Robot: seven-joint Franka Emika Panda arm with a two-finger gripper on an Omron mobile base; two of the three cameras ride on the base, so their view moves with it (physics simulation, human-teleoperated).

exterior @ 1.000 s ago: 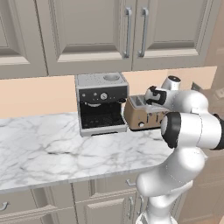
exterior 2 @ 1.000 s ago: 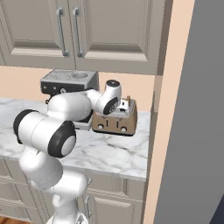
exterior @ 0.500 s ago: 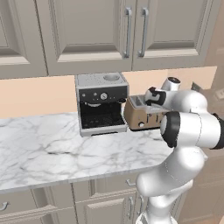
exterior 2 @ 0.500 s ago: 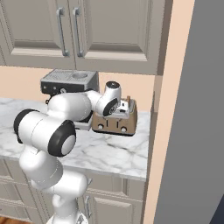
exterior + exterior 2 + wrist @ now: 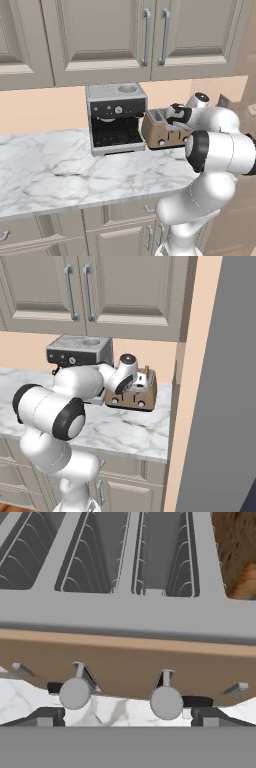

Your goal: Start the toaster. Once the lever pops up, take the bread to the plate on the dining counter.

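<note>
The tool point(image 5: 125, 714) is hanging spread wide right over the toaster point(image 5: 125, 657), which is sitting on the worktop point(image 5: 60, 170) with bread point(image 5: 239, 557) in a slot, and it could be slipping off the little round knob point(image 5: 75, 693).

On the marble worktop point(image 5: 45, 175) ahead of me stands a black-and-silver coffee machine point(image 5: 116, 119), its back to the peach wall point(image 5: 40, 107). Beige upper cabinets point(image 5: 105, 35) with long metal handles point(image 5: 146, 36) hang above it, beige drawers point(image 5: 50, 232) sit below the worktop, and a tall grey panel point(image 5: 225, 381) rises to my right
</note>
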